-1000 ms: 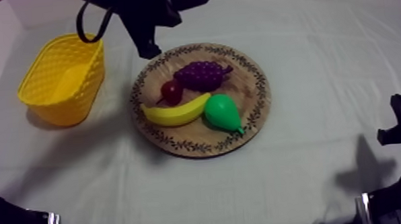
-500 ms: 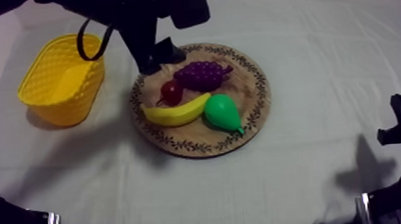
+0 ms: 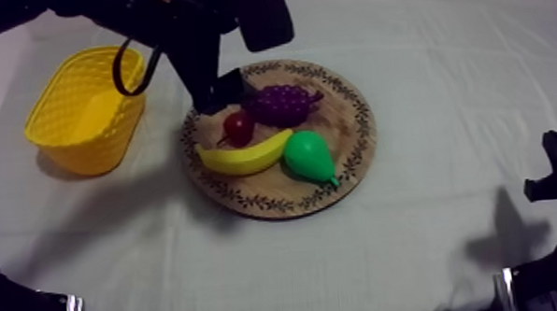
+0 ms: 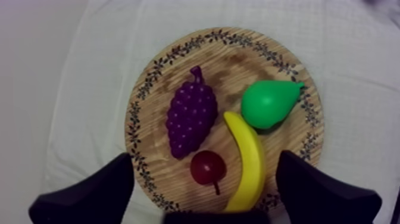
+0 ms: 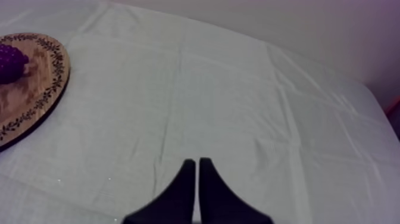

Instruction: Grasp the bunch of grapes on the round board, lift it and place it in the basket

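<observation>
Bunch of grapes (image 4: 190, 118) is found on the wooden board (image 4: 149, 89) — small red fruit (image 4: 207, 167) just beside, banana (image 4: 247, 161) and pear (image 4: 269, 103) near. Left gripper (image 4: 203, 158) is spread wide, empty, above; right gripper (image 5: 197, 164) closed, empty.

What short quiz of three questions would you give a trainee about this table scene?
1. True or false: the purple bunch of grapes lies in the yellow lattice basket.
2. The left gripper over the round wooden board with patterned rim is: A open, B shut on the grapes, C shut on nothing.
3. How many pieces of toy fruit lie on that board?
Key: 1 false; 2 A; 3 four.
</observation>
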